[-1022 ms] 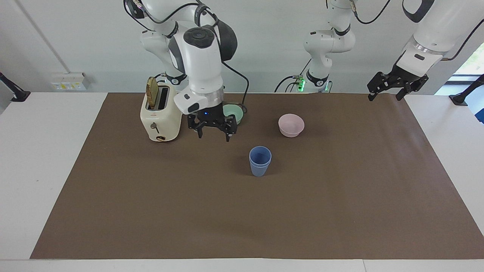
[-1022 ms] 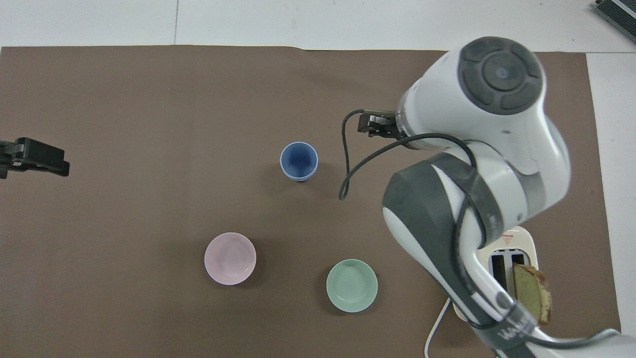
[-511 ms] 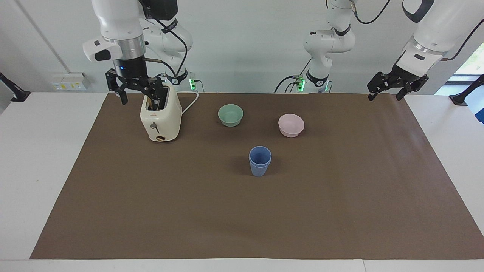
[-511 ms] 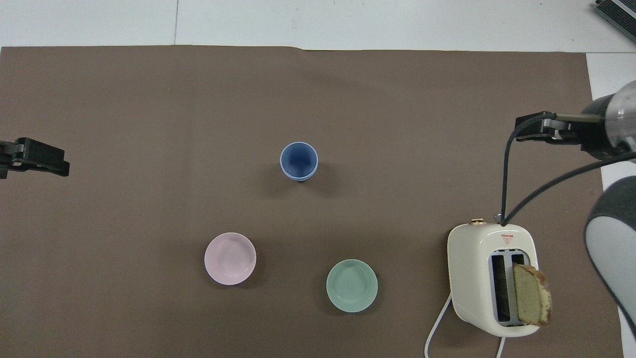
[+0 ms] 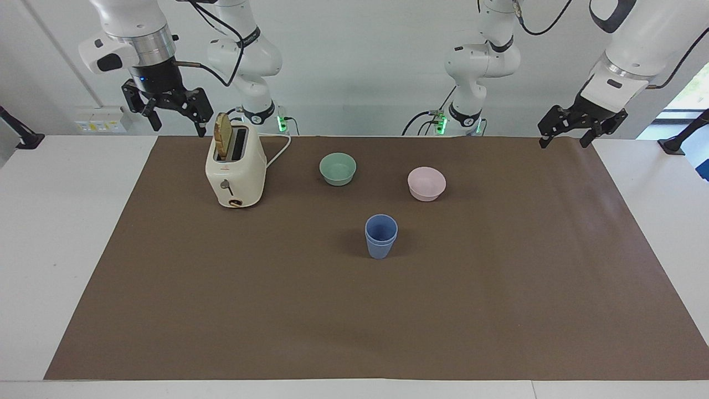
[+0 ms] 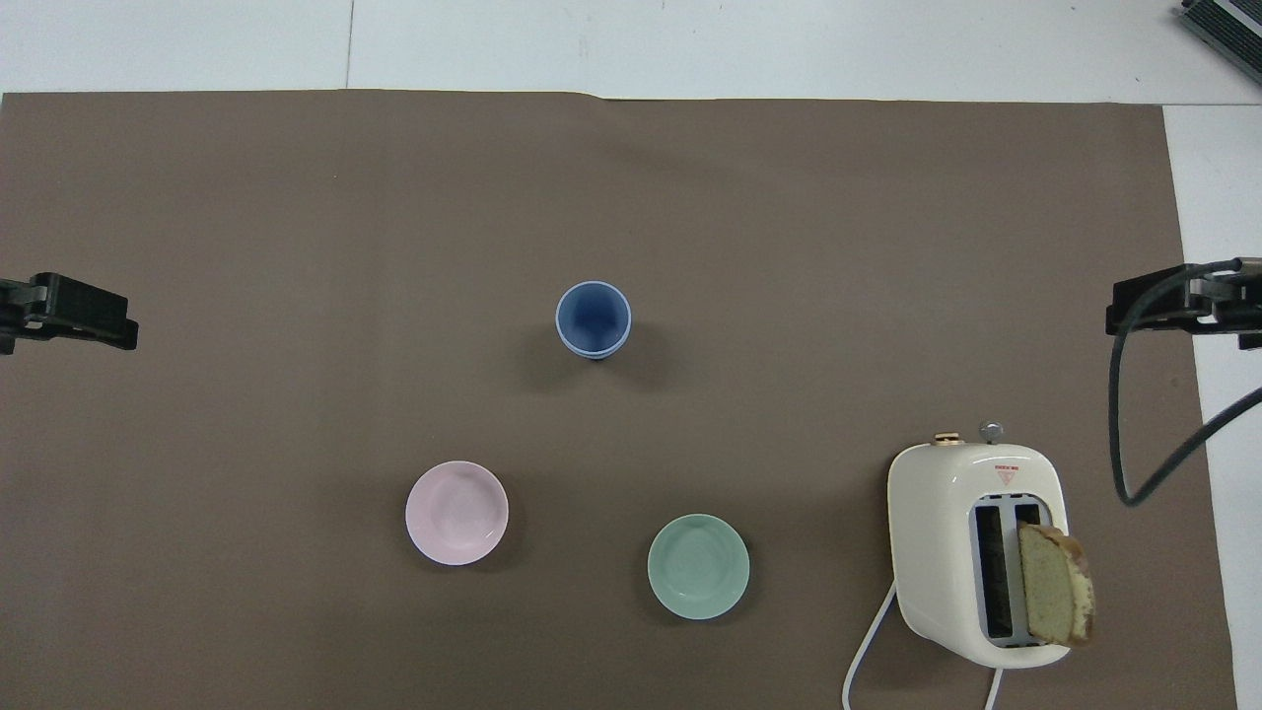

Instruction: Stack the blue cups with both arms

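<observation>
The two small blue plastic cups [image 5: 381, 236] already sit one inside the other, upright, in the middle of the brown mat [image 5: 354, 310] on the white counter [image 5: 55, 233]. A thin line below the rim shows where the top cup ends. From here I think it sits all the way down, but the line is too thin to be sure.

The right gripper [image 5: 167, 106] hangs high in the air above the counter's edge, just beside the cream toaster [image 5: 235, 172] with a slice of bread [image 5: 222, 129] poking out. Its fingers are spread apart and hold nothing. The left gripper [image 5: 581, 125] hangs over the mat's left side at the left arm's end, also spread and empty. Both are well apart from the cups.

The stacking looks done, so most trouble would come from more moving. If the right gripper dips low, it could bump the bread or push the toaster. If an arm swings back across the middle, it could knock the cups over, since they are tall and light. The mint-green bowl [image 5: 338, 168] and the pink bowl [image 5: 426, 183] sit nearer to the robots than the cups, so a low sweep could push them too.
</observation>
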Motion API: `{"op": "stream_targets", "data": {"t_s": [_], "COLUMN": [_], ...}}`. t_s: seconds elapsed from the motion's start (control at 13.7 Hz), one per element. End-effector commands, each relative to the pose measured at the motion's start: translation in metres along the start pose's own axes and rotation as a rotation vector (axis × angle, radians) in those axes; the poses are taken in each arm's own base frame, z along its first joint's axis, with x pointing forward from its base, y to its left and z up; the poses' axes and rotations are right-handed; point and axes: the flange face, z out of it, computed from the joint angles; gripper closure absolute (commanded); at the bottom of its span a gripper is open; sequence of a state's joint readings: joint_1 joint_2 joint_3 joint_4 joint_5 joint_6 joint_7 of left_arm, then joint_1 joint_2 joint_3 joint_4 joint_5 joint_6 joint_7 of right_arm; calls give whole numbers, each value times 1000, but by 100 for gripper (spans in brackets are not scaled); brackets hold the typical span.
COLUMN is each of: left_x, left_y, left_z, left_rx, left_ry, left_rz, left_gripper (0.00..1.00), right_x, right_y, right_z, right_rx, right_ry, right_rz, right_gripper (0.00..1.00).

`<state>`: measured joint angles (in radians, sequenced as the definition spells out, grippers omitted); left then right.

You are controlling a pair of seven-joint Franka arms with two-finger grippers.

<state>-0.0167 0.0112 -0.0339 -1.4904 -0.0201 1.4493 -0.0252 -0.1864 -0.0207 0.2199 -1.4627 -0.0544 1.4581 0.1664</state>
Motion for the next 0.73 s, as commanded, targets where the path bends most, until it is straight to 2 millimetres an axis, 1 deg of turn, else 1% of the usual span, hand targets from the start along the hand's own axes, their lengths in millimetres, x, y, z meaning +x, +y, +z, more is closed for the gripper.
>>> {"op": "stream_targets", "data": {"t_s": [0.0,0.22,0.29,0.36,0.44,0.58,0.66], "left_x": [-7,-7,-7,-7,-7,-7,-7], "left_y": [-3,-3,-3,-3,-3,-3,-3], "left_z": [0,0,0,0,0,0,0], "left_rx": [-4,-4,-4,-4,-4,-4,-4], "left_ry": [-7,-9,-7,-7,-9,-7,-9], "left_rz": [0,1,1,0,0,0,0], "left_gripper": [0,0,0,0,0,0,0], "right_x": [-9,-4,-5,-1,0,-3,-3], "right_y": [5,5,3,-3,-9,-19,-20], "right_z": [-3,0,-5,-5,-11,-13,-13], "right_rx": [30,24,30,20,23,30,28], "right_ry": [-10,-10,-2,1,-3,-9,-7], "right_rz": [-19,-23,-29,-65,-91,-107,-108], "right_gripper": [0,0,0,0,0,0,0]}}
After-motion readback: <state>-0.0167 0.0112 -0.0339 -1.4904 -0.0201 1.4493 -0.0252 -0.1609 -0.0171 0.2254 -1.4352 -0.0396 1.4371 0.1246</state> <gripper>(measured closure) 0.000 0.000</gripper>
